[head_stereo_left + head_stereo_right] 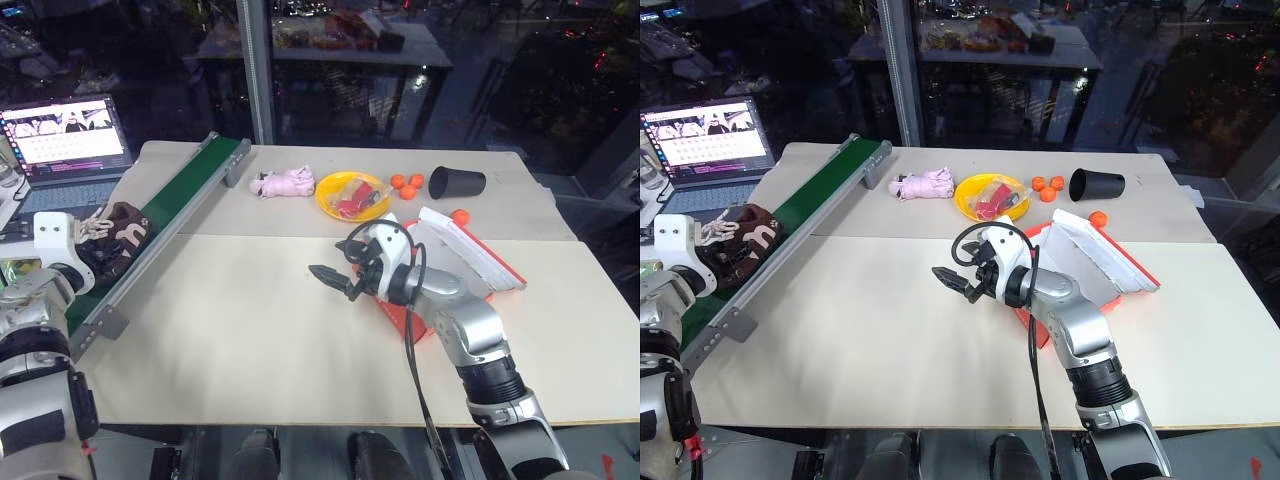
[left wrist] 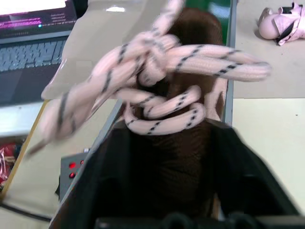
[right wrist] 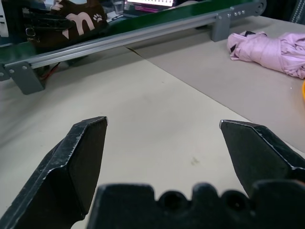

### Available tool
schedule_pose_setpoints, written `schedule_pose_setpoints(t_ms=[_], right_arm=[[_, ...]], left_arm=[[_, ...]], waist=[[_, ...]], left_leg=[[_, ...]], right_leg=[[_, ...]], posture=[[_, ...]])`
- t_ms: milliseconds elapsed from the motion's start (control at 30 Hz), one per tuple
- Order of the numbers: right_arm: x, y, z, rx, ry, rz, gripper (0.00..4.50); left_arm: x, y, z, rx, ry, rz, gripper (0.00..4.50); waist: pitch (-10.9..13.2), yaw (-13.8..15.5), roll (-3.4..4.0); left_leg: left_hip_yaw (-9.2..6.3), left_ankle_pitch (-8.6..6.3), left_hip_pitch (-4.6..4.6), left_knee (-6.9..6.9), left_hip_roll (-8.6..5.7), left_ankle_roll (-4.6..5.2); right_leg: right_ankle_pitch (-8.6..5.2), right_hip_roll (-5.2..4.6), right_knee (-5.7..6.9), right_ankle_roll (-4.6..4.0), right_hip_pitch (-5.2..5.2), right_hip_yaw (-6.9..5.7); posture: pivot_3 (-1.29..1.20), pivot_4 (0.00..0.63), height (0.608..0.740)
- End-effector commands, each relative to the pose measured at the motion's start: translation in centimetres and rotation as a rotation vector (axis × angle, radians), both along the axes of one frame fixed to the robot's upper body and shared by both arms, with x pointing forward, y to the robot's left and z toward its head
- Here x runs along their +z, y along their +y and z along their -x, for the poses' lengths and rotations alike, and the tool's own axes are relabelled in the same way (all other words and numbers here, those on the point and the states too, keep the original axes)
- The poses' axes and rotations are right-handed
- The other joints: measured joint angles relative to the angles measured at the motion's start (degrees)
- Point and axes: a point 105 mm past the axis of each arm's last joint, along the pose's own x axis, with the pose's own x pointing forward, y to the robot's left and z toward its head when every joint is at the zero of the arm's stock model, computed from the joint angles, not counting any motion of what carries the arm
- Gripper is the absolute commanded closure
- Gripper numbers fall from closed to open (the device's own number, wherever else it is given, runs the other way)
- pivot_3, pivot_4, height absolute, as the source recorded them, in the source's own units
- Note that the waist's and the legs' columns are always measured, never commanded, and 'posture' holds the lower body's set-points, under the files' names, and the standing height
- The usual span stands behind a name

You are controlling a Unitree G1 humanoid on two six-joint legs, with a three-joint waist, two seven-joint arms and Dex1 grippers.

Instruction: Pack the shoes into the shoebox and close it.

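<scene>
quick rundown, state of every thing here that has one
dark brown shoe with pale laces: being gripped on the green conveyor belt
left gripper: closing on the shoe
right gripper: open, holding nothing
red cardboard shoebox: lid open
black cup: on its side
laptop: screen on

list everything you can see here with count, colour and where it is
shoe: one seen, dark brown with white mark and pale laces, on the green belt at the table's left edge
conveyor: one, green belt in a grey frame, along the table's left side
shoebox: one, red, white inside, lid open, behind the right arm
umbrella: one, pink, far side of the table beside the bowl
bowl: one, yellow, red items in it, far middle
balls: four, orange, three by the cup, one near the box
cup: one, black, on its side, far right
laptop: one, screen lit, off the table's left
table: one, beige
left claw: black, closing on the shoe
right claw: black, open, above the table's middle
</scene>
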Motion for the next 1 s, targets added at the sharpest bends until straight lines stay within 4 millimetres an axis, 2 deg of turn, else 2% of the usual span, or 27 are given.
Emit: schedule_pose_setpoints(t_ms=[33, 133, 267, 400, 533, 633, 733, 833, 1000], right_arm=[[1.4, 0.0, 0.3, 0.002, -0.056, -0.001, 0.00], [1.6, 0.0, 0.3, 0.000, -0.060, 0.000, 0.00], [2.5, -0.2, 0.1, -0.018, -0.058, -0.054, 0.00], [4.2, -0.6, -0.4, -0.051, 0.016, -0.216, 0.00], [7.6, -1.3, -1.1, -0.083, 0.137, -0.531, 0.00], [9.6, -1.7, -1.3, -0.076, 0.180, -0.681, 0.00], [10.5, -1.8, -1.3, -0.069, 0.200, -0.720, 0.00], [11.8, -2.6, -1.4, -0.082, 0.194, -0.790, 0.00], [12.2, -3.5, -1.7, -0.120, 0.187, -0.826, 0.00]], left_arm=[[1.1, -0.4, -0.4, -0.015, -0.047, 0.025, 3.87], [2.8, -2.1, -1.3, -0.077, -0.106, 0.030, 4.28], [6.5, -6.5, -2.6, -0.230, -0.235, 0.064, 4.31], [10.1, -13.1, -3.0, -0.404, -0.313, 0.078, 4.31], [13.4, -21.1, -2.1, -0.607, -0.379, 0.143, 4.31], [13.5, -24.8, -1.4, -0.696, -0.361, 0.181, 4.31], [13.7, -28.0, -0.6, -0.779, -0.343, 0.178, 4.31], [14.7, -31.8, 0.7, -0.911, -0.347, 0.196, 4.31], [14.5, -33.9, 1.6, -0.982, -0.324, 0.230, 4.31]], waist=[[0.0, 0.0, 0.00], [0.0, 0.2, -0.01], [0.0, 0.5, -0.29], [0.0, 0.3, -0.42], [0.0, 0.0, -0.45], [0.0, -0.5, -0.44], [0.1, -1.1, -0.44], [0.1, -1.5, -0.43], [0.0, -2.0, -0.41]], left_leg=[[0.00, 0.01, 0.05, 0.00, 0.00, -0.08], [-0.01, 0.01, 0.07, 0.00, 0.01, -0.15], [-0.01, 0.08, -0.08, 0.03, 0.01, -0.10], [-0.03, 0.16, -0.52, 0.05, 0.00, 0.02], [-0.08, 0.17, -0.76, 0.06, 0.00, 0.04], [-0.13, 0.18, -0.73, 0.06, 0.00, 0.06], [-0.14, 0.19, -0.63, 0.06, 0.00, 0.07], [-0.18, 0.23, -0.62, 0.06, -0.02, 0.14], [-0.19, 0.25, -0.62, 0.06, -0.04, 0.17]], right_leg=[[-0.01, 0.00, 0.09, 0.00, 0.00, 0.00], [0.00, -0.01, 0.17, -0.03, -0.01, -0.05], [0.01, -0.04, 0.11, -0.05, -0.03, -0.07], [0.19, -0.04, 0.05, -0.32, -0.36, -0.07], [0.21, -0.02, 0.19, -0.33, -0.62, -0.05], [0.22, 0.00, 0.24, -0.33, -0.62, -0.05], [0.22, 0.02, 0.30, -0.33, -0.60, -0.01], [0.22, 0.02, 0.35, -0.34, -0.60, -0.01], [0.22, 0.03, 0.33, -0.33, -0.60, 0.00]], posture=[[0.00, 0.150, 0.740], [0.00, 0.150, 0.740], [0.00, 0.150, 0.740], [0.00, 0.150, 0.740], [0.00, 0.150, 0.740], [0.00, 0.150, 0.740], [0.00, 0.150, 0.740], [0.00, 0.150, 0.740], [0.00, 0.150, 0.740]])
